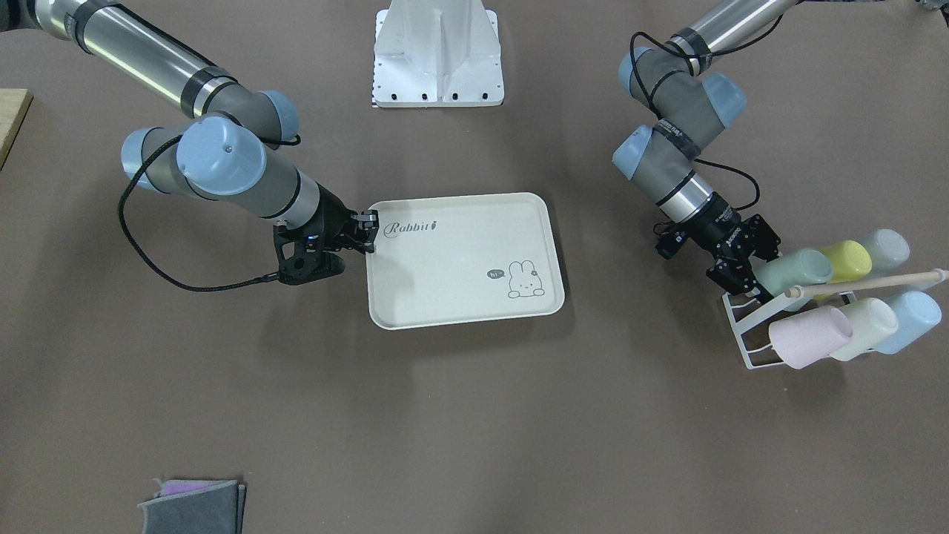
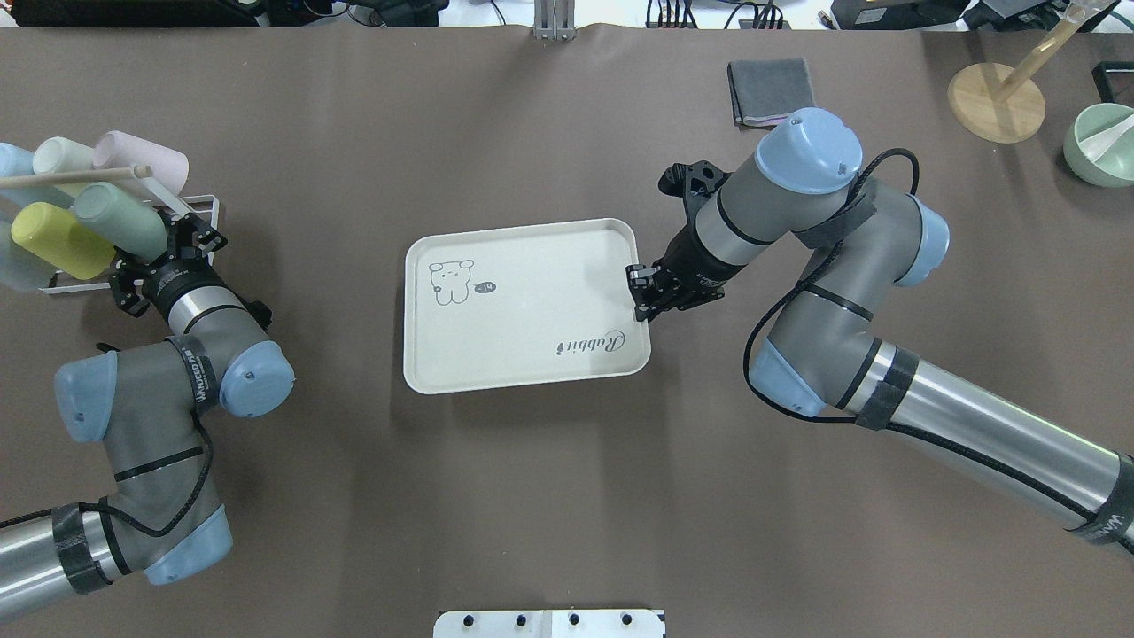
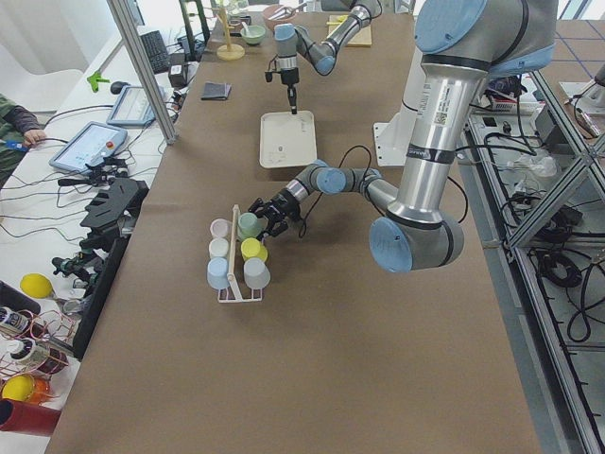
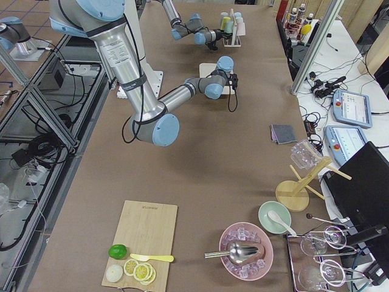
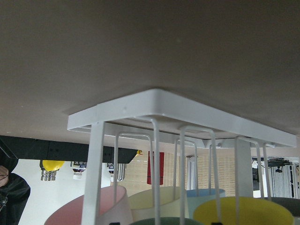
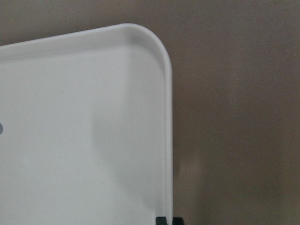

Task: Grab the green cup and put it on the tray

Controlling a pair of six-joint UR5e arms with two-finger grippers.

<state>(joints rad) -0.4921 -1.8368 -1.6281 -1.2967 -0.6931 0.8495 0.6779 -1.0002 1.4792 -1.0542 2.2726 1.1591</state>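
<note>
The green cup (image 1: 797, 271), a small matte mint-green plastic tumbler, handleless and slightly tapered, sits upside down on a white wire rack (image 1: 744, 337) with a wooden rod. The rack is at the robot's left end of the brown surface (image 1: 474, 430). A yellow plastic cup (image 1: 845, 259) sits just beside the green cup, and a pale pink cup (image 1: 808, 337) sits across the rod from it.

The left tool (image 1: 758, 271) sits at the green cup's closed end. Whether a finger touches the cup I cannot tell.

The tray (image 1: 445, 289), flat, cream and rectangular with rounded corners, "Rabbit" script and a rabbit drawing, lies near the middle, well apart from the rack. The right tool (image 1: 365, 231) is clenched on its short rim, beside the script.

The front-facing view shows only part of the green cup's side. The left wrist view gives the rack's wires from below and the cups' rims. The right wrist view alone shows dark fingertips (image 6: 161, 220) on either side of the tray's rim.
</note>
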